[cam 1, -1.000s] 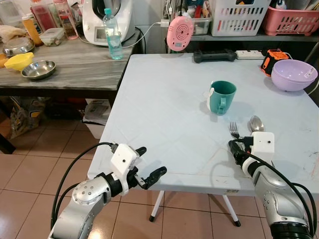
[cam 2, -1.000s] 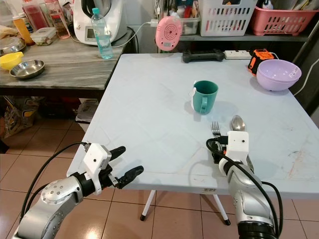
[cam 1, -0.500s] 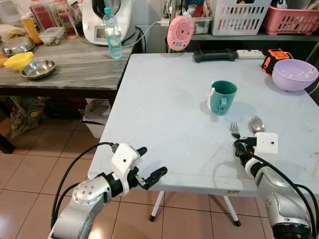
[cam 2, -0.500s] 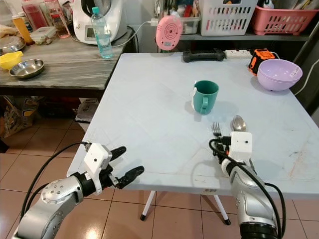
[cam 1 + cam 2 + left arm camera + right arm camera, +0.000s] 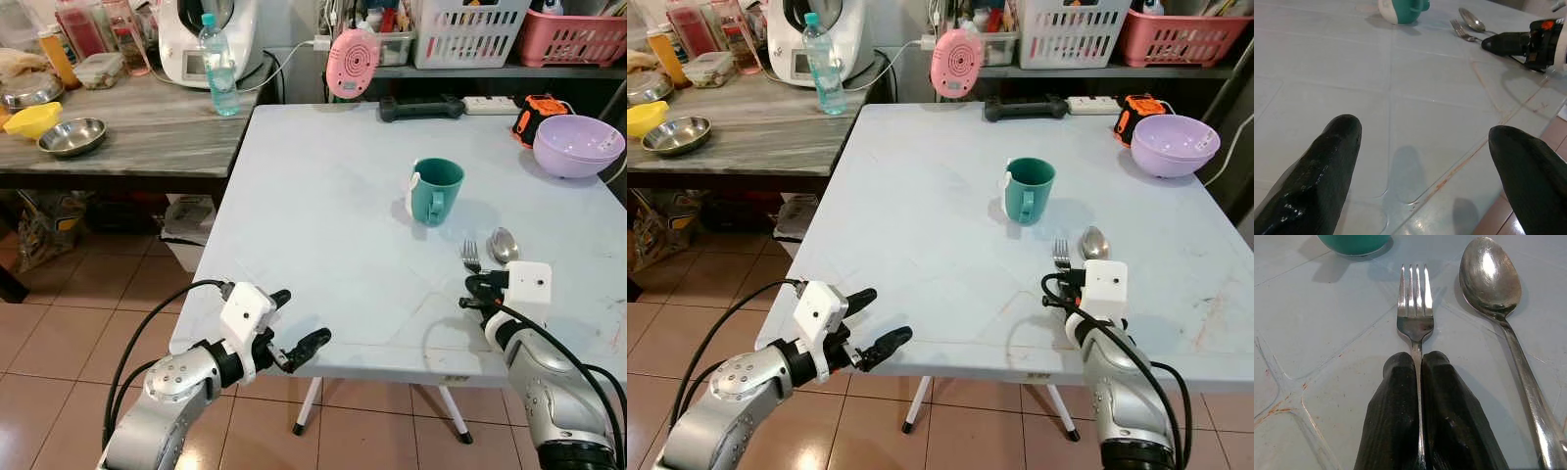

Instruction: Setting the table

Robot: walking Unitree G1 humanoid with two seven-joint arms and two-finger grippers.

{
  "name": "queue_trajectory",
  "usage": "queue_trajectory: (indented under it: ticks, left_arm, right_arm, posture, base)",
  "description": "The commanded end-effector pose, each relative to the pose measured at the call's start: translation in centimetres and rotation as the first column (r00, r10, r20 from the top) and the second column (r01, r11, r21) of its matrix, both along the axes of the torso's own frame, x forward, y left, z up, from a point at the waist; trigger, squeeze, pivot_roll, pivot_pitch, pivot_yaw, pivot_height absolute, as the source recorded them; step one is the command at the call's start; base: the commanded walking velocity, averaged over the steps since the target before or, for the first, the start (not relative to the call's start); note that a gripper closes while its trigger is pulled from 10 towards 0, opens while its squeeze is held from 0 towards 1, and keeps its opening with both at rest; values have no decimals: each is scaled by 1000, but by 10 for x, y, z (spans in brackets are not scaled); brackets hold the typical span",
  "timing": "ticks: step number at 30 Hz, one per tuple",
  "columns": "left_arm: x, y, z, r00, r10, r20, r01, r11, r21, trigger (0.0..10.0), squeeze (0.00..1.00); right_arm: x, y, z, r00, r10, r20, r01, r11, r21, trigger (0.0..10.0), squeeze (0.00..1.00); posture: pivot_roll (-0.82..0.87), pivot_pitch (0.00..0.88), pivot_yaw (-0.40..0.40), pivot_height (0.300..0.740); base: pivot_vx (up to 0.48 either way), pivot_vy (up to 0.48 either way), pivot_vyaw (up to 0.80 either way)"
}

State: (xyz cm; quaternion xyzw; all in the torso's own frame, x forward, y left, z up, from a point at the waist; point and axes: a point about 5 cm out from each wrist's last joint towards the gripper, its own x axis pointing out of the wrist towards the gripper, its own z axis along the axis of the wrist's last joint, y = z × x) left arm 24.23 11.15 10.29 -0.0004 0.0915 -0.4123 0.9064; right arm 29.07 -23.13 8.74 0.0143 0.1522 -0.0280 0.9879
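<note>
Right claw [image 5: 1418,396], pinched on the fork [image 5: 1416,308], has slid it nearer the spoon [image 5: 1491,276]; left claw [image 5: 1422,161] gapes idle at the bench [image 5: 323,186] edge.

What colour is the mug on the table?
Teal green; the mug shows best in the left eye view.

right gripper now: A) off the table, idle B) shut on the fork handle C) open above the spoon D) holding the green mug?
B: in the right wrist view the right gripper has both fingers pressed onto the fork handle, with the spoon lying free beside it.
</note>
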Motion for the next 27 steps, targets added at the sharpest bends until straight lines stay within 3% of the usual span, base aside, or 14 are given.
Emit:
queue_trajectory:
  ticks: [1,10,19,22,23,24,25,27]
  left_arm:
    - [2,4,0,1000,7,-5,-7,1000,-7,10000,0]
    - [9,6,4,997,-6,-74,-3,993,-122,10000,0]
    - [8,5,5,997,-16,-80,5,991,-136,10000,0]
    - [11,7,6,997,42,-65,-50,991,-125,10000,0]
    - [13,9,6,995,85,-61,-91,989,-119,10000,0]
    - [18,14,4,980,186,-73,-194,973,-125,10000,0]
    - [18,14,4,980,186,-73,-194,973,-125,10000,0]
    - [29,28,-1,923,377,-70,-383,918,-107,10000,0]
  right_arm:
    - [-9,2,-24,993,-4,-120,7,1000,25,0,0]
    - [-7,2,-23,993,1,-117,2,1000,22,0,0]
    - [-4,4,-15,997,-17,-76,19,1000,17,0,0]
    - [-2,9,-7,999,-25,-34,26,999,21,0,0]
    - [-1,11,-3,999,-30,-13,30,999,24,0,0]
    - [0,16,4,999,-34,28,33,999,26,0,0]
    - [0,16,4,999,-34,28,33,999,26,0,0]
    - [4,23,21,992,-38,124,35,999,28,0,0]
  posture:
    - [-56,54,60,740]
    - [-60,52,54,740]
    - [-57,40,51,740]
    - [-56,34,49,740]
    - [-56,33,47,740]
    - [-53,25,44,740]
    - [-53,25,44,740]
    - [-55,18,43,740]
  base:
    - [0,0,0]
    - [0,0,0]
    - [0,0,0]
    - [0,0,0]
    - [0,0,0]
    - [0,0,0]
    - [0,0,0]
    - [0,0,0]
